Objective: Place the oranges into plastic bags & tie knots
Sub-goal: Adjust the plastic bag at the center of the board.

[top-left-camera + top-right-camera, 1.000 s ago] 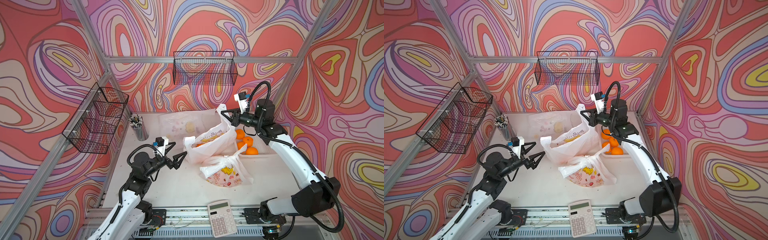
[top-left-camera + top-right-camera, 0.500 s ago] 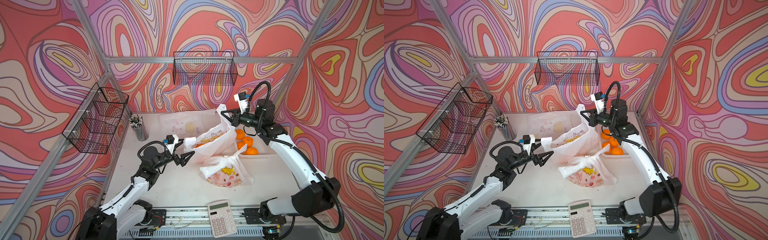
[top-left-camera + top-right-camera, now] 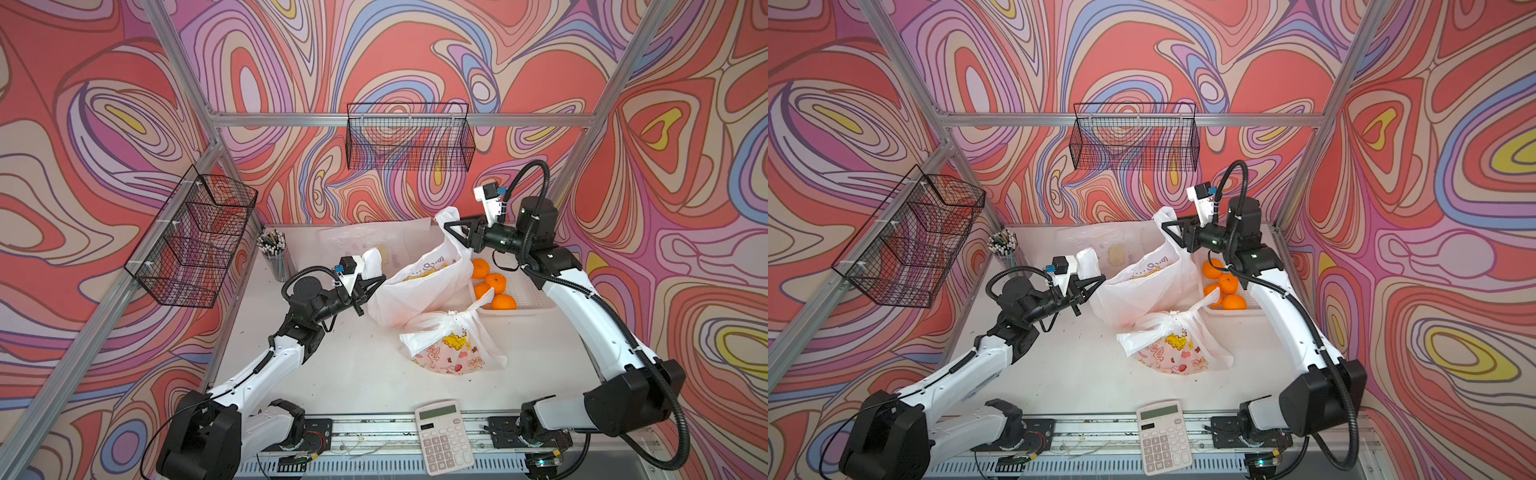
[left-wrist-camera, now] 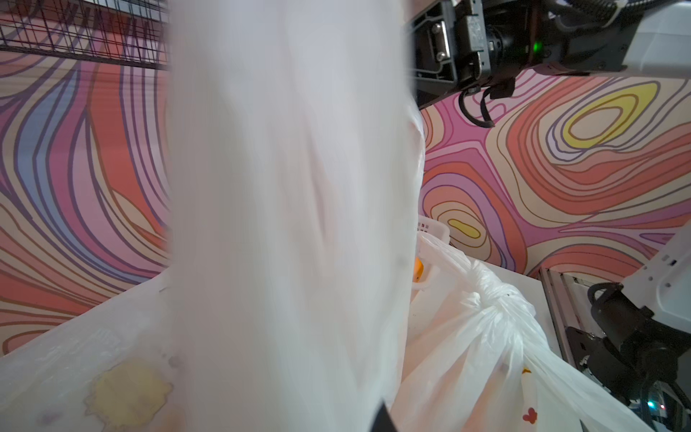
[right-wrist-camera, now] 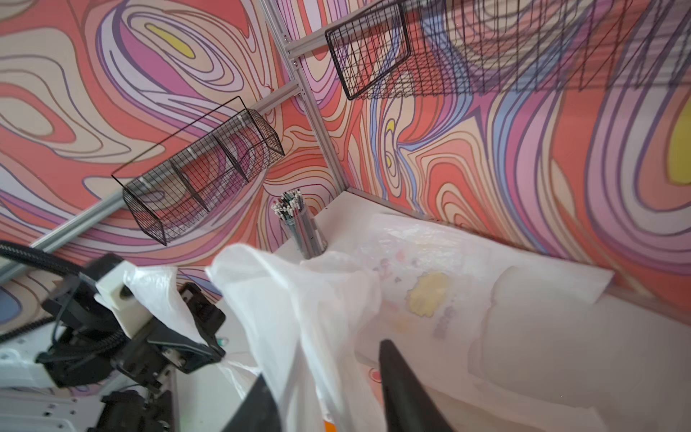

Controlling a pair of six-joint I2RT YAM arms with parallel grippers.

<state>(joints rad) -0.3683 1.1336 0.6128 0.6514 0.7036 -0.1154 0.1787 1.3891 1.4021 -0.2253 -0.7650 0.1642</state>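
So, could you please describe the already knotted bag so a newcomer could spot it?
On the white tabletop, find the tall open white plastic bag. Nearer the white calculator lies a squat translucent bag with cartoon prints; it alone is tied shut with a knot.

An open translucent white plastic bag (image 3: pixel 419 286) stands mid-table, a knotted cartoon-printed bag (image 3: pixel 453 353) lying just in front, four bright round oranges (image 3: pixel 496 283) beside them.

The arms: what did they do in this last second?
The left gripper swung in toward the open bag and shut on its near handle. The right gripper, shut on the far handle before, now has its jaws apart. The tied bag, oranges and calculator stayed put.
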